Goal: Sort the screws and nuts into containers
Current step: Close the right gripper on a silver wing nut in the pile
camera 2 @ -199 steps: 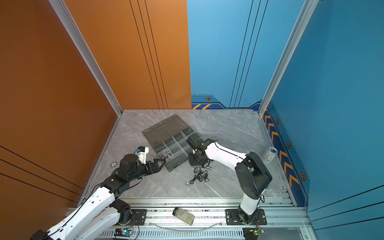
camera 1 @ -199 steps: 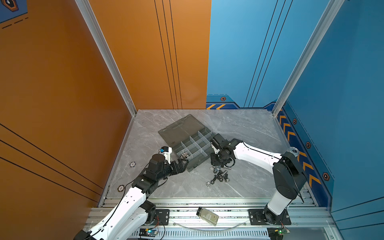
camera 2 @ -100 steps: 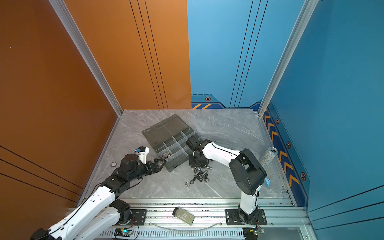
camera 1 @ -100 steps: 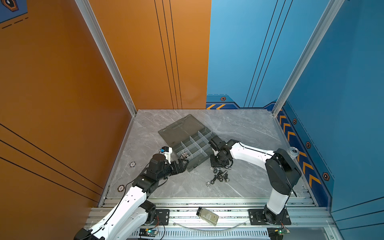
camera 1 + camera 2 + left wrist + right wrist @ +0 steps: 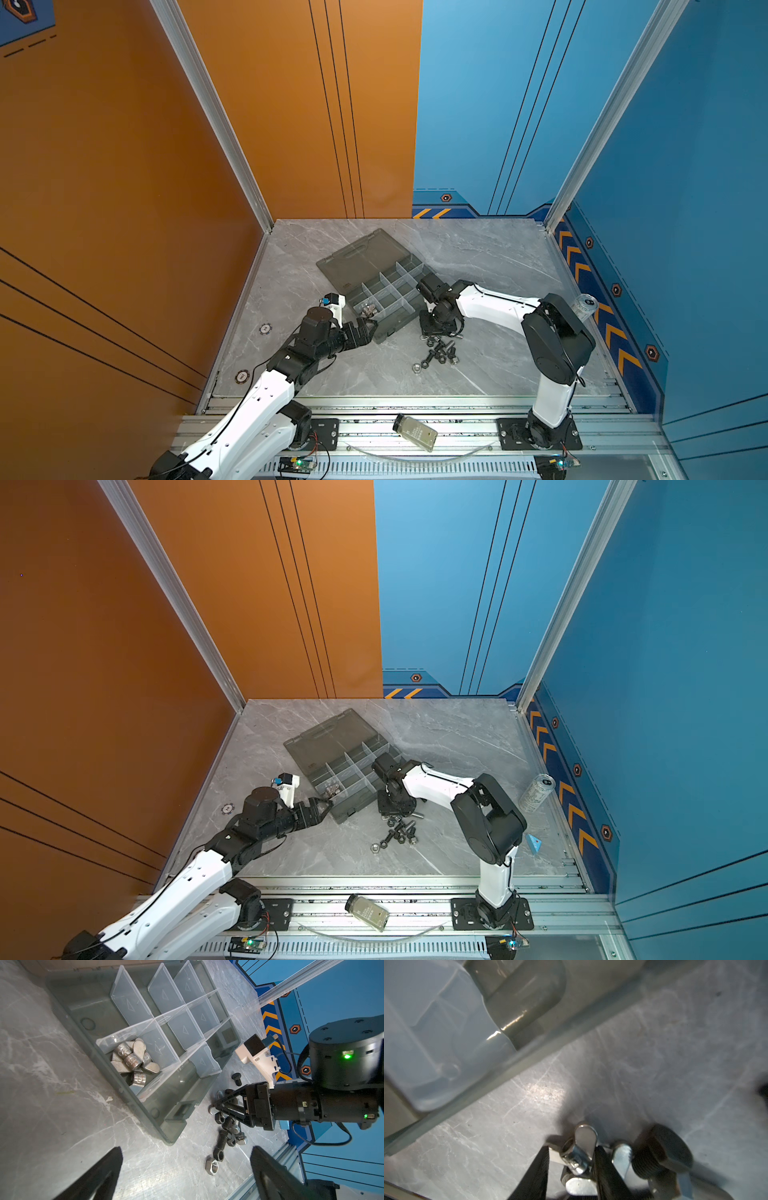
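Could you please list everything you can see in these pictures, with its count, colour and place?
organiser box: one, smoky grey, lid open flat, mid-table
wing nuts: about five, silver, in the box cell nearest the left hand
screws: several, mostly black, in a loose pile right of the box
hex nut: one, silver, at the pile's near edge
loose wing nut: one, silver, between the right hand's fingers
drink can: one, silver, at the table's right edge
blue wedge: one, near the can
bottle: one, clear with an olive label, lying on the front rail
table: one, grey marble
left hand: open, at the box's near corner
right hand: part open around the loose wing nut
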You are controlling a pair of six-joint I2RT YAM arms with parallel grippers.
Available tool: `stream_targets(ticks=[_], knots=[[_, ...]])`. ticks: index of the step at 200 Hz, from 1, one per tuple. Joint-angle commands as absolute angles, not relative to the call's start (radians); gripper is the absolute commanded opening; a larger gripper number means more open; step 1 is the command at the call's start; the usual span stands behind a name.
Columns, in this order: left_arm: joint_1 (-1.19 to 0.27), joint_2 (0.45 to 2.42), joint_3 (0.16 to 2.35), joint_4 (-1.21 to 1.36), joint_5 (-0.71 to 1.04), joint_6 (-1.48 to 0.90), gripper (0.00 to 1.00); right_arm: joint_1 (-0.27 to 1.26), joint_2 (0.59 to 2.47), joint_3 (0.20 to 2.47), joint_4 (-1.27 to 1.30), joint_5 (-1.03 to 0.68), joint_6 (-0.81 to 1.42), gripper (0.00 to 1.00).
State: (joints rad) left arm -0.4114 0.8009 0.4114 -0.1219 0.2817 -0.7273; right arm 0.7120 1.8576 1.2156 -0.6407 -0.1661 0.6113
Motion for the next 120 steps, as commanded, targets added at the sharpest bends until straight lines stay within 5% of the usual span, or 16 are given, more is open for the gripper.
stream_targets(ticks=[1,120], knots=[[-0.406,0.800,0.428,-0.109,0.301,-0.720,0.98,0.707,1.882,1.218,-0.634,-0.194,0.630,0.39],[-0.405,0.769,0.411,-0.120,0.298,-0.721,0.98,0.758,1.926,1.253,-0.664,-0.144,0.632,0.33]])
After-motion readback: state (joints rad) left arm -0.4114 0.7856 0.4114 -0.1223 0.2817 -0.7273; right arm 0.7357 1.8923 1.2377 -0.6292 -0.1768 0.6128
